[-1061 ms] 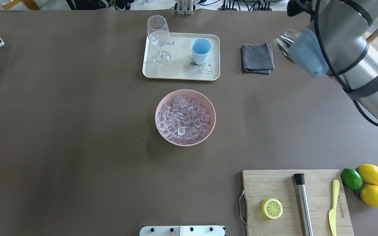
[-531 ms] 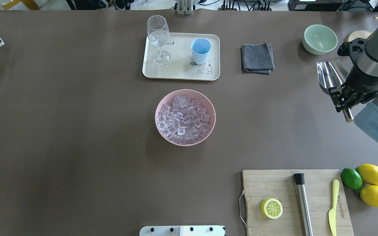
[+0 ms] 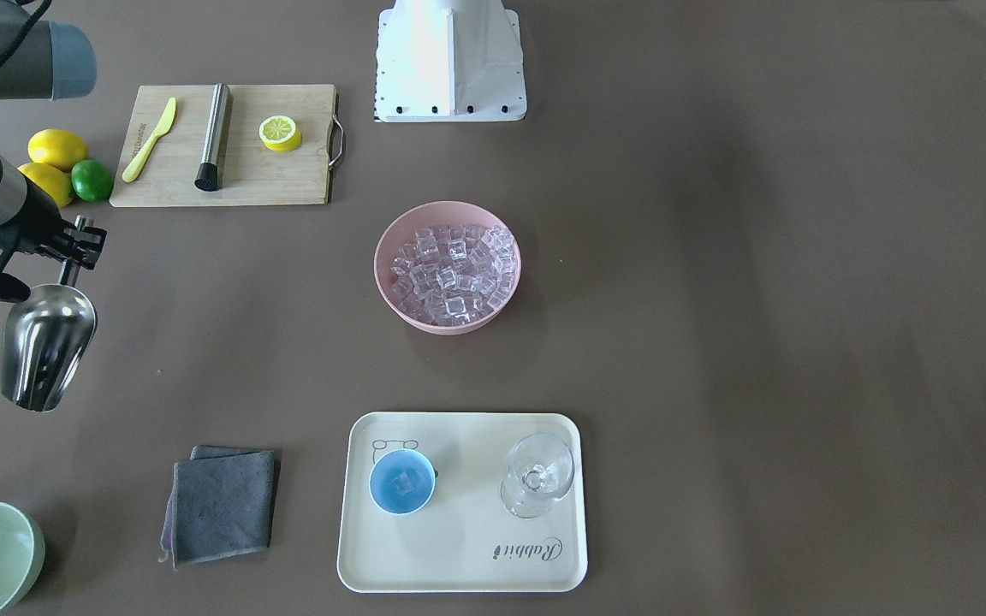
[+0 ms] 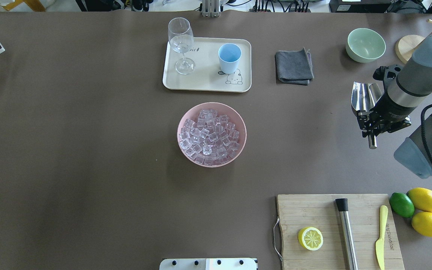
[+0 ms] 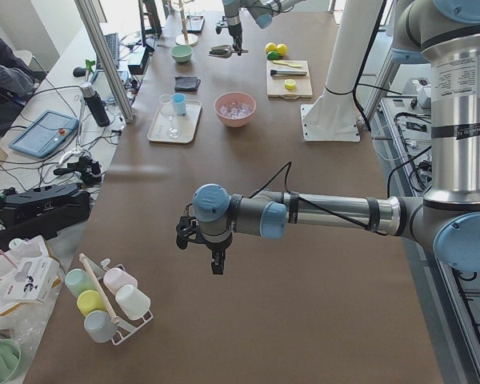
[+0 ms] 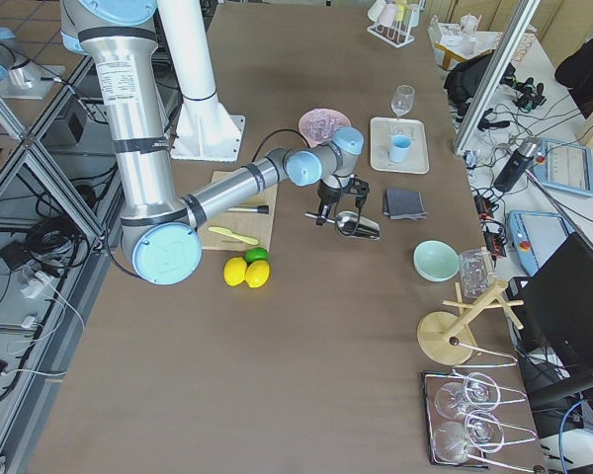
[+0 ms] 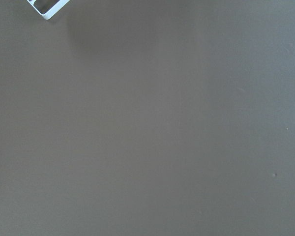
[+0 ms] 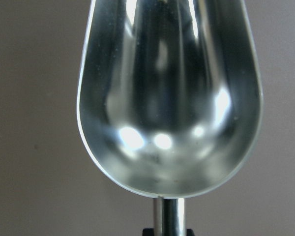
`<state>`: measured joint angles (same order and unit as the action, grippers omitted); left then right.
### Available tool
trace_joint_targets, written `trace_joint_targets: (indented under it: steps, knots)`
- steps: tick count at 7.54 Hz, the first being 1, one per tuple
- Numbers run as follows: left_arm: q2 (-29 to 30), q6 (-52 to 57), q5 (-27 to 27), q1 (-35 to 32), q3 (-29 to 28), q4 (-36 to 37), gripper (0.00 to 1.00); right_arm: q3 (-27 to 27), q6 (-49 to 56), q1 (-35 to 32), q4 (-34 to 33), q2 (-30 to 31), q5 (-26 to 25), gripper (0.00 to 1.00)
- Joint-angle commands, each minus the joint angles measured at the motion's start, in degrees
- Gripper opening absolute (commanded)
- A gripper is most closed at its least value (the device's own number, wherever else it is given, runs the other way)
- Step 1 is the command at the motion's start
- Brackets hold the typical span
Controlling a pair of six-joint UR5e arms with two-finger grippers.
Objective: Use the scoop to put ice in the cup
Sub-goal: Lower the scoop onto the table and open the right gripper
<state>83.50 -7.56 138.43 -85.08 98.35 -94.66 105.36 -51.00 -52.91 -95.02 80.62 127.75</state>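
Scoop [image 4: 363, 98] and right gripper [image 4: 376, 123] hang near the 3 o'clock edge of the table [image 4: 88, 150] in the overhead view. The gripper is pinched on the tubular handle. The trough points toward 12 o'clock and the handle's free end toward 6. The wrist covers part of the trough's right side there. In the right wrist view the trough is bare polished steel with bright glints. Its mouth is cut off by the top edge, and the handle runs out at the bottom between two dark slivers too small to identify.

Ice [image 4: 210, 137] is heaped in a pink bowl [image 4: 243, 131] at mid-table, well apart from the scoop. The cup [image 4: 230, 58] stands upright at about 1 o'clock from the bowl, on a cream tray [image 4: 204, 84], with a wine glass [image 4: 181, 45] at its 9 o'clock. From overhead the cup's inside is hard to read. The front-facing view shows one pale cube-like shape on its blue bottom.

The left gripper [image 5: 216, 258] appears large in the left side view, above the brown tabletop. Whether its jaws are spread or closed cannot be told. Its wrist camera shows only table and a white corner clipped at top left.
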Motion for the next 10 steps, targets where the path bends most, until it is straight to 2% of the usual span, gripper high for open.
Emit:
trace_joint_targets:
  steps: [1,3,6,8,9,10]
  knots:
    - [0.0,0.0,0.0,0.1,-0.2,0.0,0.98,-0.9,-0.5,1.8,1.5,1.6,3.2,0.00]
    - [0.0,0.0,-0.1,0.1,-0.3,0.1,0.98,-0.8,-0.5,2.7,1.6,1.7,5.3,0.00]
    - [0.1,0.0,-0.1,0.3,-0.3,0.1,0.98,-1.7,0.0,4.5,1.6,1.7,5.4,0.00]
    - [0.1,0.0,-0.1,0.3,-0.3,0.1,0.98,-1.7,0.1,4.6,1.7,1.7,5.3,0.70]
    - [0.1,0.0,-0.1,0.4,-0.3,0.1,0.98,-1.8,-0.2,4.6,3.4,1.8,5.3,1.00]
    - [0.1,0.0,-0.1,0.4,-0.3,0.0,0.98,-1.6,-0.5,4.5,4.6,2.1,5.2,1.00]
